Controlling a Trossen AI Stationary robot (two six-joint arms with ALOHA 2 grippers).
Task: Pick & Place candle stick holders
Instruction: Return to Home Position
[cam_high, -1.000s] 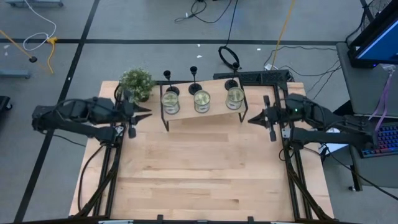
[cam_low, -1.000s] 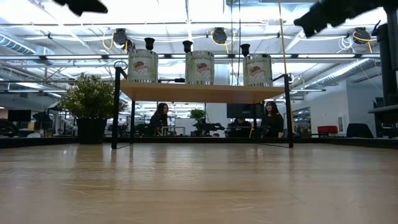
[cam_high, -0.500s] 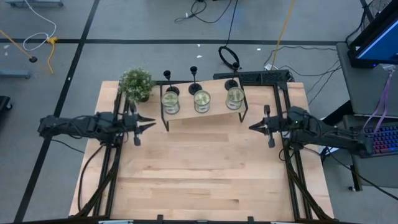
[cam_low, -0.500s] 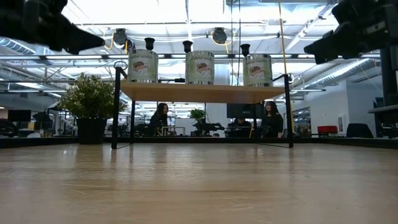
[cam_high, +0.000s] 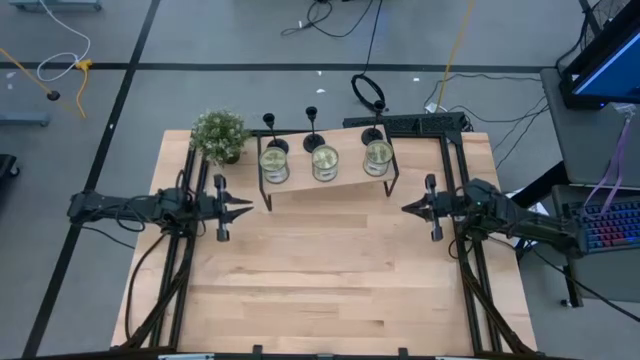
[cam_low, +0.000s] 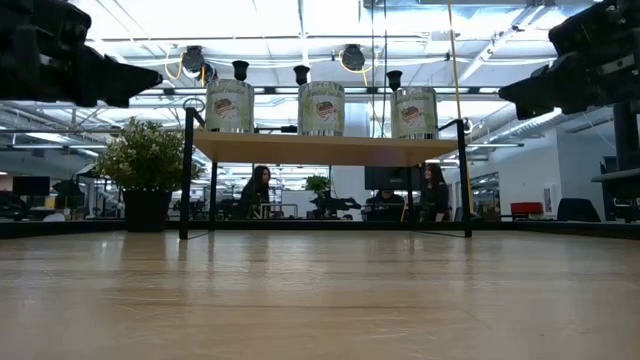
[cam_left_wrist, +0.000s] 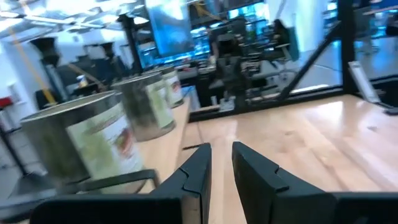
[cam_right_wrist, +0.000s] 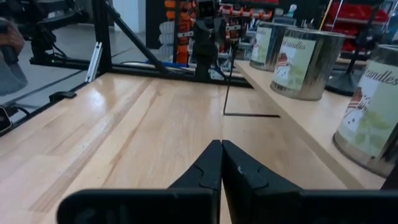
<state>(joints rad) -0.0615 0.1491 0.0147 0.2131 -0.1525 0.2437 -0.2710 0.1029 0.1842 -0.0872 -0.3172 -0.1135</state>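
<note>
While hovering, left gripper (cam_high: 243, 207) ajar, right gripper (cam_high: 405, 208) pressed together, see slim matte-black candle stick holders (cam_high: 311, 113) upright between, farther back.

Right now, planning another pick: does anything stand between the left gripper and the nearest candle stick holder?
Yes. On the shelf, a silver candle tin stands directly in front of the left candle stick holder, between it and the left gripper. The right gripper waits opposite.

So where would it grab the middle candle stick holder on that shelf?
Probably by its thin upright stem under the cup, from above: the middle candle stick holder stands behind a silver candle tin, so only its top is clear.
</note>
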